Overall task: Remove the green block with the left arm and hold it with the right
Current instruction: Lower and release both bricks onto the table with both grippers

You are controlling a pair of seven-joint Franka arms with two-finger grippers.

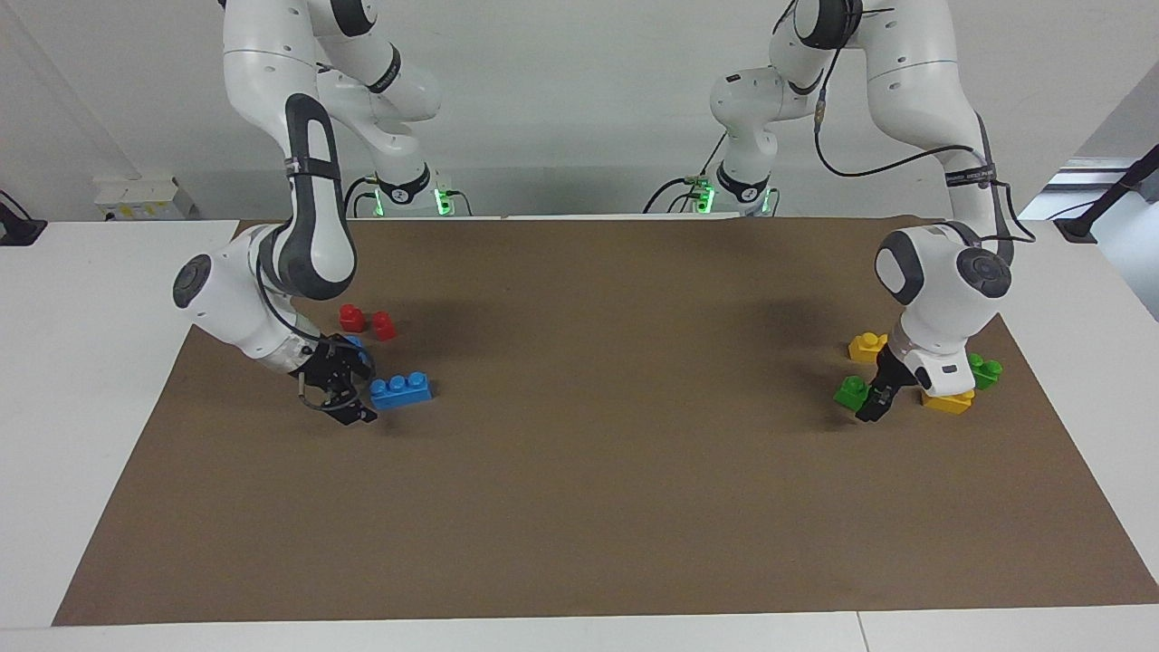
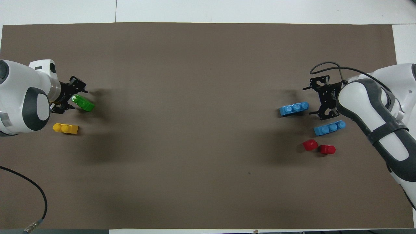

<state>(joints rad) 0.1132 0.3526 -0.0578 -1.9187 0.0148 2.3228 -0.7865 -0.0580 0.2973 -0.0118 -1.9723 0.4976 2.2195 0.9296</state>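
Observation:
A green block (image 1: 851, 391) lies on the brown mat (image 1: 579, 507) at the left arm's end. My left gripper (image 1: 875, 405) is low at the mat right beside it. In the overhead view the left gripper (image 2: 76, 97) is open, with one end of the green block (image 2: 84, 103) between its fingers. A second green block (image 1: 985, 369) lies nearer to the robots, partly hidden by the left wrist. My right gripper (image 1: 349, 407) is open and empty, low beside a blue brick (image 1: 401, 390) at the right arm's end; it also shows in the overhead view (image 2: 310, 100).
Two yellow bricks (image 1: 867, 346) (image 1: 948, 400) lie close around the left gripper. A second blue brick (image 2: 329, 128) and two red blocks (image 2: 310, 145) (image 2: 327, 149) lie nearer to the robots than the right gripper. A black cable (image 2: 39, 191) hangs above the mat's near corner.

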